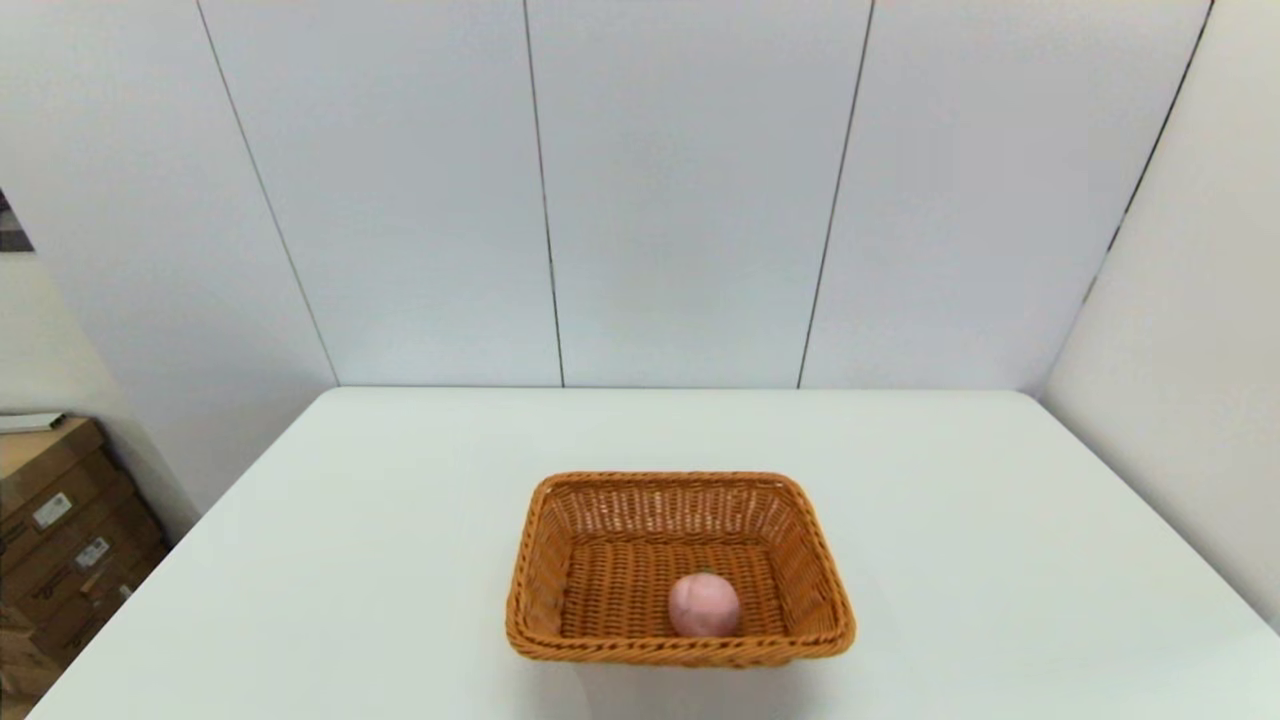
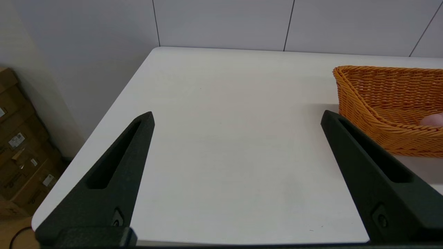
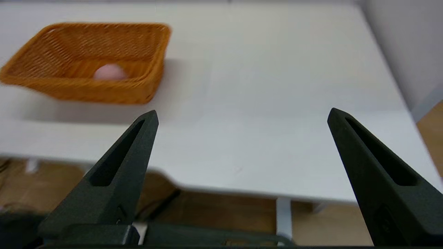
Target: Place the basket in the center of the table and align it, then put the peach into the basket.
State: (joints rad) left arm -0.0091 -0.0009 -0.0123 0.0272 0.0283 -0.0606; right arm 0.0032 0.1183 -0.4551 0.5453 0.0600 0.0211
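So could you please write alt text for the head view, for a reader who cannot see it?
A pink peach lies inside an orange-brown wicker basket, near its front wall. The basket sits on a white table; no end effector is in view.

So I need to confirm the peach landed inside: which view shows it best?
The head view: the peach lies whole on the basket floor. The right wrist view shows its top above the rim; the left wrist view shows only a sliver.

Lab or test bay, not a home. Bare white table (image 1: 400, 560) boxed in by plain grey-white partition panels (image 1: 680, 190). Stacked cardboard cartons (image 1: 60, 540) with shipping labels on a wood-tone floor beside it.
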